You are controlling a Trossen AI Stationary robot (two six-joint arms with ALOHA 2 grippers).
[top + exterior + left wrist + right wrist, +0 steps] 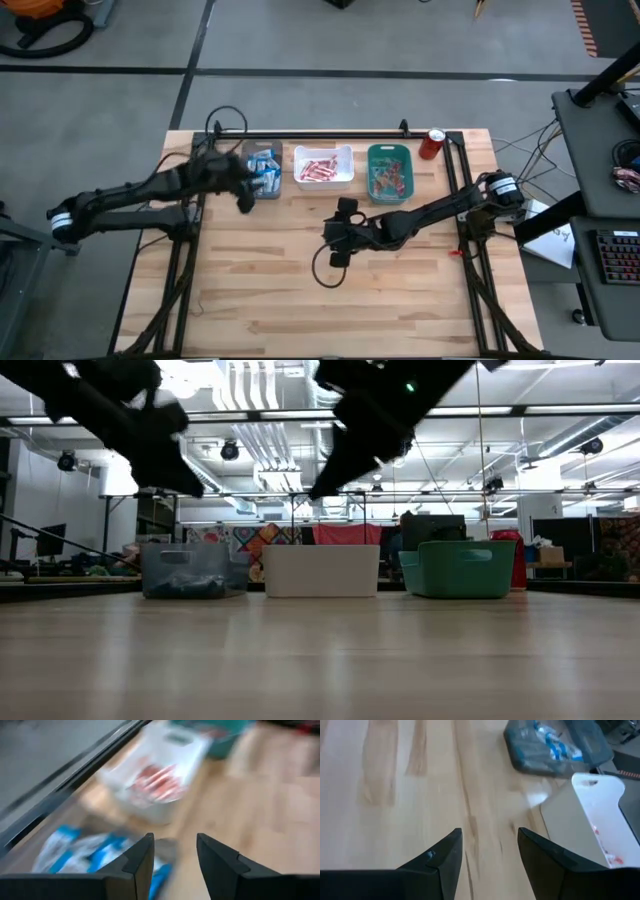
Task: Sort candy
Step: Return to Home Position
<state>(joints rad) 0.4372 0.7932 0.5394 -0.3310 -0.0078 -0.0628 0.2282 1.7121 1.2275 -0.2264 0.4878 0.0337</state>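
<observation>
the left arm reaches in from the table's (300, 300) left edge, and the left gripper (244, 198) hangs over the near left corner of the grey bin (280, 170), covering that corner from above. in its wrist view the fingers (140, 862) stand parted with nothing between them. the picture there is smeared, so the blue-and-white bars (265, 168) below read only as streaks inside the grey bin. in the low view this arm is a dark shape cut off by the top edge, and its fingertips end in a clear dark point above the grey bin.

next right, the white bin (324, 182) holds the red-and-white bars (320, 168). level with the table its solid wall hides them.

the right gripper (332, 240) hovers above bare wood near the middle of the table, well apart from all three bins. its two fingers (445, 860) are spread and hold nothing. from above, its tips merge into the dark wrist and a cable loop.

further right, the teal bin (390, 148) carries the orange-red pieces (390, 180), too small to tell one from another. the red can (432, 143) stands just beside that bin's far right corner, and from table height the bin hides part of it. no candy shows on the open boards.
</observation>
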